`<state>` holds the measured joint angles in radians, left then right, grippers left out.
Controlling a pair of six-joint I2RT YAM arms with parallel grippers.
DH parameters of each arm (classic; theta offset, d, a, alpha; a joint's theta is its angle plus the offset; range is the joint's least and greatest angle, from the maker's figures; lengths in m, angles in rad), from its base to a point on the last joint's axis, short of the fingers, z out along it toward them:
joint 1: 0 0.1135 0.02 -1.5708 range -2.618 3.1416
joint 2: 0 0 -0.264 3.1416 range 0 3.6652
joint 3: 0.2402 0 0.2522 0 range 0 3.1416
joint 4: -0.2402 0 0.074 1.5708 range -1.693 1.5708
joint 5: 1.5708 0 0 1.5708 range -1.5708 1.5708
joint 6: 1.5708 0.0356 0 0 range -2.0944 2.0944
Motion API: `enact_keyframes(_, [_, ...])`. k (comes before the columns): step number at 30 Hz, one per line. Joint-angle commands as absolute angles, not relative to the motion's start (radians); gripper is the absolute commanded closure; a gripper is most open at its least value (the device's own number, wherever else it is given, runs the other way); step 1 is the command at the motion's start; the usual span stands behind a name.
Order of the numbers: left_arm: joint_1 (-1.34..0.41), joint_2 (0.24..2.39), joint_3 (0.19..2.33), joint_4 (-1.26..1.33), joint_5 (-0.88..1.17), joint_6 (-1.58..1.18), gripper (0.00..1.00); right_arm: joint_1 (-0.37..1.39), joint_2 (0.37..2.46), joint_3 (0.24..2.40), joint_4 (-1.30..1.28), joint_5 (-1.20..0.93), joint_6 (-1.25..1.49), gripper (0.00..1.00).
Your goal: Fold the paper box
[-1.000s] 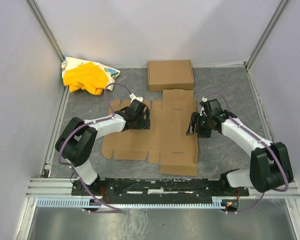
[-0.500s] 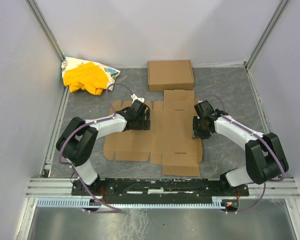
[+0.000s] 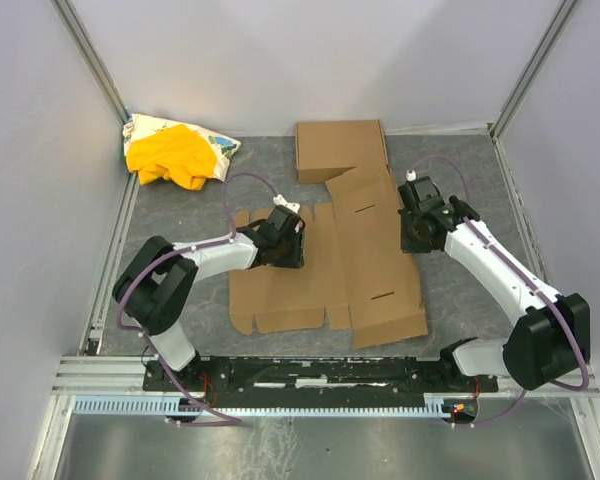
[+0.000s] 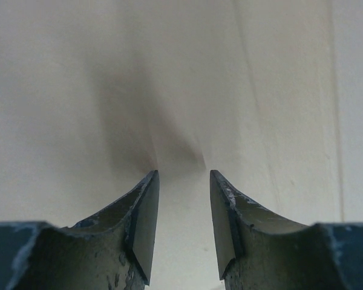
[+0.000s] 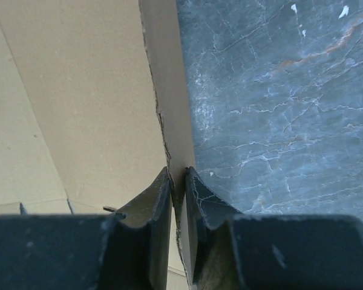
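The paper box (image 3: 370, 260) lies as a wide unfolded brown sheet, askew on the dark marble table (image 3: 460, 290), its right side lifted. My right gripper (image 3: 417, 235) is at its right edge. In the right wrist view that gripper (image 5: 178, 170) is shut on the thin cardboard edge (image 5: 169, 90), with marble to the right of it. My left gripper (image 3: 285, 245) is over the sheet's left panels. In the left wrist view its jaws (image 4: 183, 173) stand apart, tips close to the pale cardboard (image 4: 181, 72), with nothing between them.
Another shallow brown carton (image 3: 340, 148) sits at the back, just beyond the sheet's far flap. A yellow cloth bundle (image 3: 175, 152) lies in the back left corner. Grey walls and metal rails enclose the table on three sides.
The right gripper has closed on the sheet's right edge and moved right and back, dragging the sheet rightward and turning it askew. The left jaws have narrowed and shifted right.
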<state>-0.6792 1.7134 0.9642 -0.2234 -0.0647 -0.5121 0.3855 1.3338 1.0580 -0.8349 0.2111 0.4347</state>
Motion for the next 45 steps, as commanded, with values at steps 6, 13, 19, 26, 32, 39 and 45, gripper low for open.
enact_keyframes(6, [-0.757, 1.563, 0.813, -0.065, 0.178, -0.658, 0.54, 0.399, 1.287, 1.302, -0.986, 0.205, 0.314, 0.82])
enact_keyframes(13, [-0.759, 1.527, 0.657, 0.077, 0.167, -0.737, 0.49, 0.405, 1.326, 1.364, -1.035, 0.259, 0.328, 0.55])
enact_keyframes(19, [-0.759, 1.339, 0.615, 0.02, 0.044, -0.791, 0.32, 0.359, 1.378, 1.216, -0.92, 0.282, 0.407, 0.15])
enact_keyframes(26, [-0.759, 1.086, 0.653, -0.136, -0.121, -0.776, 0.26, 0.194, 1.355, 1.058, -0.725, 0.156, 0.407, 0.08])
enact_keyframes(32, [-0.759, 1.195, 0.676, -0.235, -0.212, -0.771, 0.28, 0.135, 1.485, 1.036, -0.652, 0.101, 0.423, 0.12])
enact_keyframes(39, [-0.759, 1.323, 0.651, -0.224, -0.262, -0.768, 0.29, 0.101, 1.523, 0.978, -0.569, 0.099, 0.426, 0.15])
enact_keyframes(45, [-0.759, 1.335, 0.614, -0.184, -0.263, -0.776, 0.29, 0.089, 1.544, 0.958, -0.564, 0.125, 0.422, 0.15])
